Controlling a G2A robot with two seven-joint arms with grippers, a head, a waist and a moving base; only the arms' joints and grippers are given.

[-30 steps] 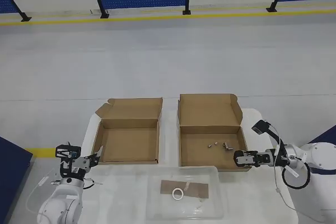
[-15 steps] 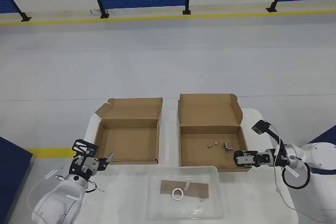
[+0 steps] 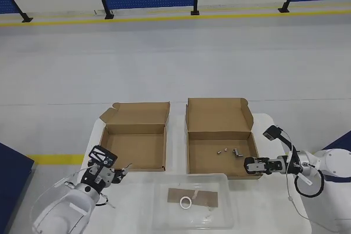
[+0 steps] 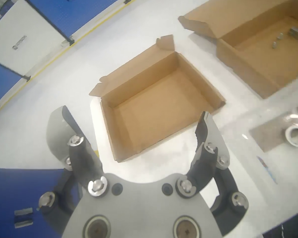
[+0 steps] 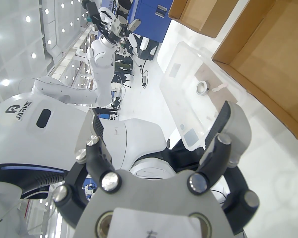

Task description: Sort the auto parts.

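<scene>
Ring (image 3: 186,202) lies low centre of the top view, inside the clear tray (image 3: 161,217), with a thin pale pin (image 3: 196,192) beside it. I read it as a metal collar: stiff, dense for its size, smooth enough to skid. I'd pinch across the outer rim.

Small bolts (image 3: 222,150) lie in the right box (image 3: 210,164); the left box (image 3: 134,153) stands beside it.

Left gripper (image 4: 133,117) is spread, lower left near the tray. Right gripper (image 5: 159,110) is spread, at the right box's near corner.

White glossy surface (image 3: 254,202). Pale floor, blue barriers (image 4: 72,6) along the top.
</scene>
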